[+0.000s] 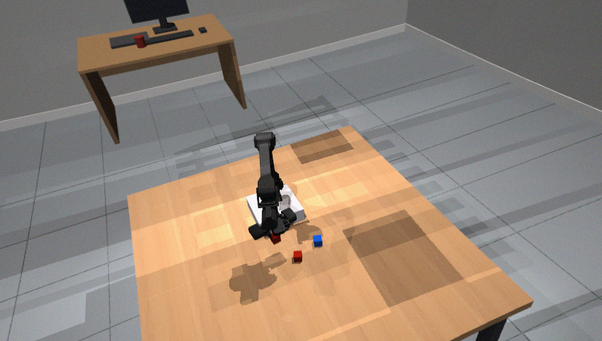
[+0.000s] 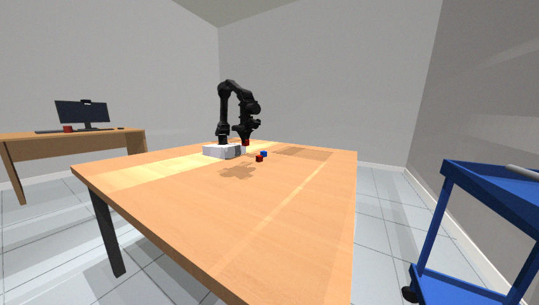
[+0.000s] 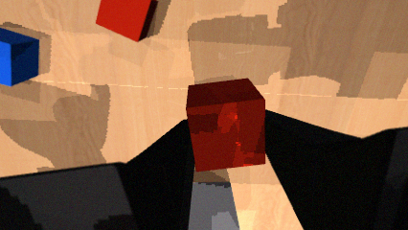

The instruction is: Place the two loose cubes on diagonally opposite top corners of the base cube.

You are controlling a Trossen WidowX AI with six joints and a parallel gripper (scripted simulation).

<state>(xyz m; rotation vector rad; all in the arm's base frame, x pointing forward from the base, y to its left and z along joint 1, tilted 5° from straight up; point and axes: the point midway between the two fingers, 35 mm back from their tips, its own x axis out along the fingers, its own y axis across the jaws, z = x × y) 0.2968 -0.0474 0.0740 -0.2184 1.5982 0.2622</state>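
My gripper (image 1: pixel 275 233) (image 2: pixel 245 139) (image 3: pixel 224 123) is shut on a red cube (image 1: pixel 276 239) (image 2: pixel 246 142) (image 3: pixel 225 144) and holds it above the table, clear of the other cubes. The held cube looks slightly turned in the wrist view. The other red cube (image 1: pixel 297 256) (image 2: pixel 259 158) (image 3: pixel 124 16) rests on the table. The blue cube (image 1: pixel 317 241) (image 2: pixel 263 154) (image 3: pixel 24 62) stands on the table a short way from it, with a gap between them. Nothing sits on top of the blue cube. The fingers partly hide the held cube in the top view.
The wooden table (image 1: pixel 177 304) (image 2: pixel 302 226) carries the white block (image 1: pixel 298 212) (image 2: pixel 219 152) at the arm's base, close behind the gripper. A desk (image 1: pixel 96 57) (image 2: pixel 113 142) with a monitor and a red cup stands apart. A blue cart (image 2: pixel 484 192) stands beside the table.
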